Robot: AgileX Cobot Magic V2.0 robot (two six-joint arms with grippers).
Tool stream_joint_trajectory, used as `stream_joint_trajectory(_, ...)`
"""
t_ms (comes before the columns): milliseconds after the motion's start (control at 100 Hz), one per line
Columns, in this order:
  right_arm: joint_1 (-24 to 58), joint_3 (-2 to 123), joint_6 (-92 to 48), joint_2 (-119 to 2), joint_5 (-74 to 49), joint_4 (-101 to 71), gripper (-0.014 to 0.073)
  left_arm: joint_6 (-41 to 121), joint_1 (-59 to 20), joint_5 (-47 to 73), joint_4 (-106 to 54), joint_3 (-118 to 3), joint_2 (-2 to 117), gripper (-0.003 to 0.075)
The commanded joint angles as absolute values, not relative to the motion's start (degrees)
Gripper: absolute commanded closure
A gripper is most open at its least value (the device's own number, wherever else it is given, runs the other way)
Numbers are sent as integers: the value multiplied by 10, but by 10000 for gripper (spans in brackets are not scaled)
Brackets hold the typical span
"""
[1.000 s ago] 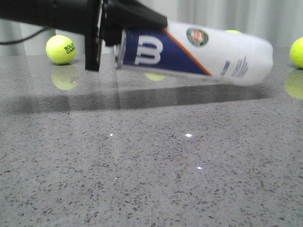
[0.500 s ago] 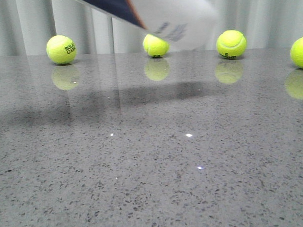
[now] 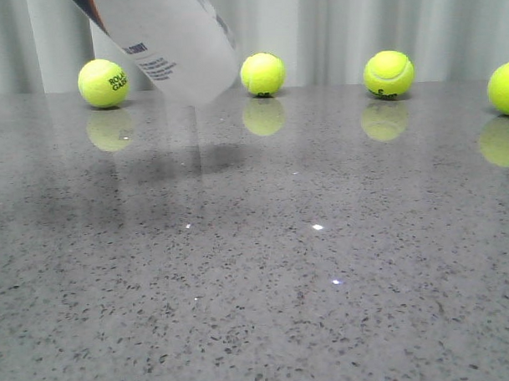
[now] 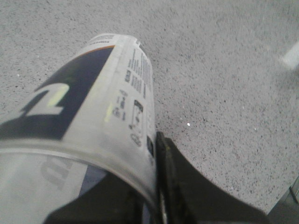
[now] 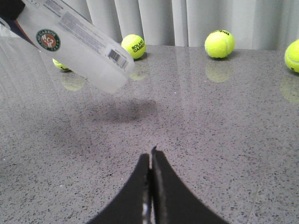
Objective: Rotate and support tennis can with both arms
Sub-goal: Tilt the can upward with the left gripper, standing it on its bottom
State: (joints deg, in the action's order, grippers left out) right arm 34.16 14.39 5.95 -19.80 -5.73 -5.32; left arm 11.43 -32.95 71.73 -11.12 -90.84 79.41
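Note:
The tennis can (image 3: 167, 45) hangs tilted in the air at the upper left of the front view, its closed white end pointing down toward the table. In the left wrist view the tennis can (image 4: 93, 112) fills the left half or so of the frame, navy band and barcode side showing. My left gripper (image 4: 110, 168) is shut on it; one black finger (image 4: 175, 184) presses its side and the other is hidden. My right gripper (image 5: 151, 157) is shut on nothing, low over the table. It is well apart from the tennis can (image 5: 79, 44), whose round badge faces it.
Several yellow-green tennis balls stand along the far edge of the grey speckled table (image 3: 324, 263): one at the left (image 3: 103, 83), one behind the can (image 3: 262, 73), one further right (image 3: 388, 73) and one at the right border (image 3: 506, 87). White curtains hang behind.
The can went from nearly level, just above the table, to lifted and steeply tilted, its free end swinging leftward and down. The left arm has left the front view.

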Motion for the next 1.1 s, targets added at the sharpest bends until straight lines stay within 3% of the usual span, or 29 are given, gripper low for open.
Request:
stream_joint_trajectory(0,342,159,54,-200,-12,-48,652,104,-358,733,-103,-933,798,738)
stream_joint_trajectory(390,342,159,54,-200,-12,-48,652,149,-384,733,-102,-936,827,725)
stream_joint_trajectory(790,342,159,54,-200,-12,-48,652,153,-382,710,-102,-938,827,367)
stream_joint_trajectory(1090,342,159,54,-200,-12,-48,652,148,-382,574,-129,-938,828,353)
